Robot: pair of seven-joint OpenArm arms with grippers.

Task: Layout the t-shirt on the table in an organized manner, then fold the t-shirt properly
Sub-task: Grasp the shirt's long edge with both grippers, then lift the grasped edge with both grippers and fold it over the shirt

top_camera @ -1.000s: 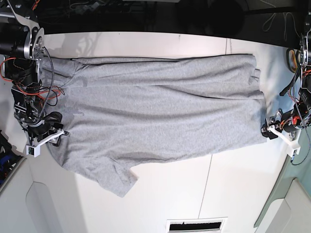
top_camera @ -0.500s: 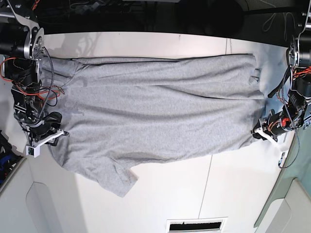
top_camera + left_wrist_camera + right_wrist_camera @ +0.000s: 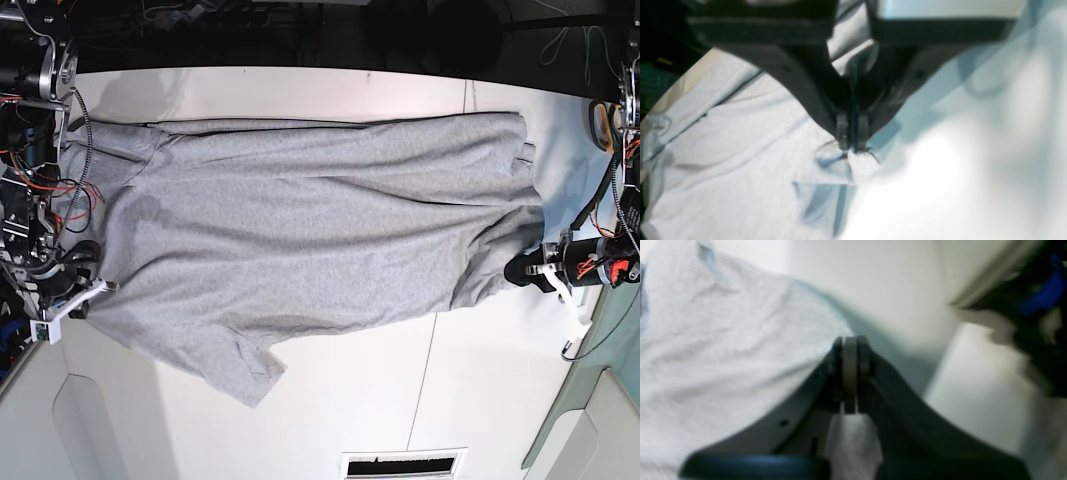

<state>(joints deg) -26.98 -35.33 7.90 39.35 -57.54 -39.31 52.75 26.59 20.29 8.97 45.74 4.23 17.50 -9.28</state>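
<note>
The heather-grey t-shirt (image 3: 320, 230) lies spread lengthwise on the white table (image 3: 480, 380), plain side up with no lettering showing. One sleeve (image 3: 240, 372) sticks out toward the near edge. My left gripper (image 3: 528, 272) is shut on the hem corner at the right; in the left wrist view its jaws (image 3: 851, 146) pinch a puckered bit of fabric (image 3: 723, 150). My right gripper (image 3: 72, 303) is shut on the shirt's left edge; in the right wrist view a strip of cloth (image 3: 853, 440) hangs between its closed jaws (image 3: 850, 350).
A thin dark seam (image 3: 425, 390) crosses the table. A slotted vent (image 3: 405, 465) sits at the near edge. Beyond the far table edge it is dark, with cables. Arm bases and wiring stand at both ends (image 3: 30, 120) (image 3: 625, 150).
My left gripper moved in onto the hem corner and shut on it. My right gripper moved outward to the left, drawing the shirt's left edge with it.
</note>
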